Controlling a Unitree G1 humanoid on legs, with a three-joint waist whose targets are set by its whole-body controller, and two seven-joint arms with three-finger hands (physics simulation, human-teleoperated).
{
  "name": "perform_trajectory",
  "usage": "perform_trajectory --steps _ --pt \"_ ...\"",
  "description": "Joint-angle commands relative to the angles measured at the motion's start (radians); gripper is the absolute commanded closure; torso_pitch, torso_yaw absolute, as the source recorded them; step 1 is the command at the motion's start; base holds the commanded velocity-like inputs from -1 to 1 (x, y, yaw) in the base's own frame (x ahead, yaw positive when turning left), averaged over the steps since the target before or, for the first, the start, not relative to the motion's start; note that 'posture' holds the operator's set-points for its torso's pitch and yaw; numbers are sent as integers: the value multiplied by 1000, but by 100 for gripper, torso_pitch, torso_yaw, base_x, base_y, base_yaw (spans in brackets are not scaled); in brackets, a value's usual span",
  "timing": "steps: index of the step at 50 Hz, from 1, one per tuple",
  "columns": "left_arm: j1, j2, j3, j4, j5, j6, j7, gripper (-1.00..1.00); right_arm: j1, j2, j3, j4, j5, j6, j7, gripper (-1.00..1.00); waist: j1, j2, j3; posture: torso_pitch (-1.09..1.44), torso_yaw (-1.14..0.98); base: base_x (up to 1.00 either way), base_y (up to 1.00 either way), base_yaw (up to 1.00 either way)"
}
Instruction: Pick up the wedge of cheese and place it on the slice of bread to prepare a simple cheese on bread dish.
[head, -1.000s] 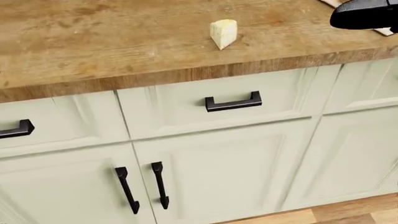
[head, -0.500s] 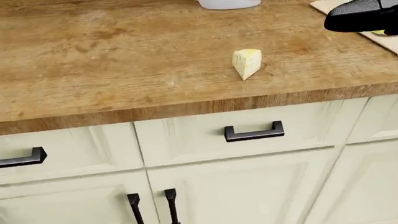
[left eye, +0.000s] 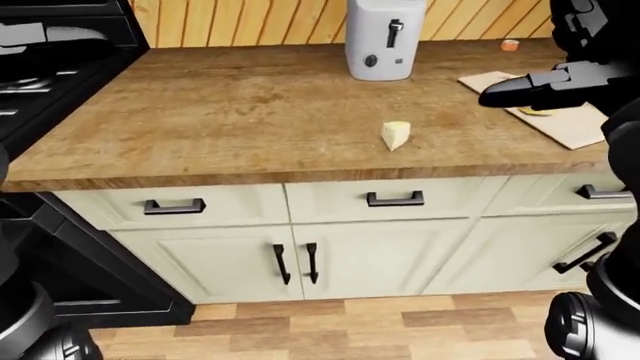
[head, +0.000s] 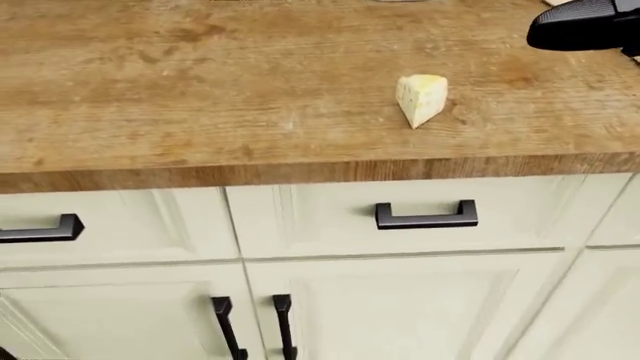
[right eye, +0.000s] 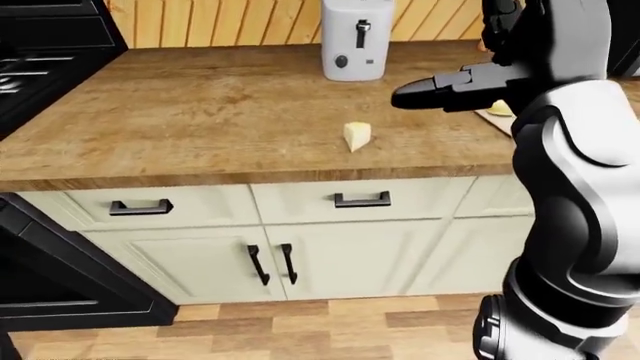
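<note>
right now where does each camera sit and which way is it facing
Head view: on the head, tilted down at the counter edge and drawers; cheese wedge central, right hand at top right.
Left-eye view: on the head, wider over the counter; toaster, cutting board, right arm at right.
Right-eye view: same scene shifted; right forearm fills its right side.
All three share the cheese wedge and right hand.

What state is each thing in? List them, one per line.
wedge of cheese: resting on the counter, untouched.
right hand: raised over the counter, fingers extended, holding nothing.
toaster: upright.
cutting board: flat on the counter.
drawers: closed.
cabinet doors: closed.
</note>
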Motion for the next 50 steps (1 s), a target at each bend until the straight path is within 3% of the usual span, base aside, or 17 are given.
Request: perform_trajectory --steps 1,4,5,14,16,17,21,27,29,30,31,32,38,41,42,45,50 --pt "-24 17 14 -17 8 -25 0 -100 -28 -13 -15 -22 -3 -41 5 -100 0 -1 -26 0 0 0 0 0" --pt "-22 14 14 -14 12 -28 -1 -100 -30 -9 -17 -27 6 -39 6 -100 0 -3 -25 0 0 2 0 0" --pt "-22 13 13 -13 13 -28 -2 -100 -31 -8 -18 -30 9 -38 5 -100 1 0 -47 0 0 6 0 0" --pt "-27 9 10 -19 18 -20 -5 -100 -26 -9 -17 -38 27 -37 5 -100 6 -23 -6 0 0 22 0 0" --pt "-26 6 8 -17 22 -23 -6 -100 -24 -7 -14 -36 25 -42 7 -100 7 -44 -6 0 0 27 0 0" --pt "-26 5 7 -18 23 -23 -7 -100 -23 -7 -11 -32 22 -47 8 -100 6 -29 -11 0 0 27 0 0" --pt "-27 2 7 -13 26 -26 -10 -100 -24 -3 -12 -36 23 -41 7 -100 12 -42 -29 0 0 28 0 0" --pt "-25 2 12 -13 25 -26 -10 -100 -12 -1 -14 -32 11 -52 15 -100 -1 8 -18 0 0 28 0 0" --pt "-23 4 17 -14 21 -24 -9 -100 -14 -3 -17 -37 12 -45 13 -100 -9 52 -25 0 0 21 0 0" --pt "-22 6 19 -17 18 -22 -7 -100 -16 -3 -26 -43 20 -37 11 -100 -8 86 -48 0 0 10 0 0" --pt "-22 7 20 -18 15 -20 -6 -100 -13 -4 -27 -40 21 -41 9 -100 0 51 -34 0 0 7 0 0" --pt "-21 9 21 -20 14 -19 -5 -100 -11 -6 -29 -40 23 -43 10 -100 -7 75 -14 0 0 3 0 0" --pt "-20 15 21 -21 7 -20 -2 -100 -9 -5 -20 -34 23 -52 3 -100 -4 19 14 0 0 1 0 0" --pt "-20 13 19 -19 7 -23 0 -100 -9 -5 -20 -36 25 -49 3 -100 11 -49 -6 0 0 0 0 0" --pt "-20 12 16 -20 8 -24 0 -100 -9 -5 -19 -37 25 -48 3 -100 11 -13 2 0 0 0 0 0" --pt "-25 11 10 -20 12 -25 -3 -100 -11 -7 -16 -35 22 -50 5 -100 11 -11 -23 0 0 0 0 0" --pt "-24 14 17 -21 9 -23 -1 -100 -15 -4 -9 -34 13 -48 10 -100 7 1 -28 0 0 3 0 0"
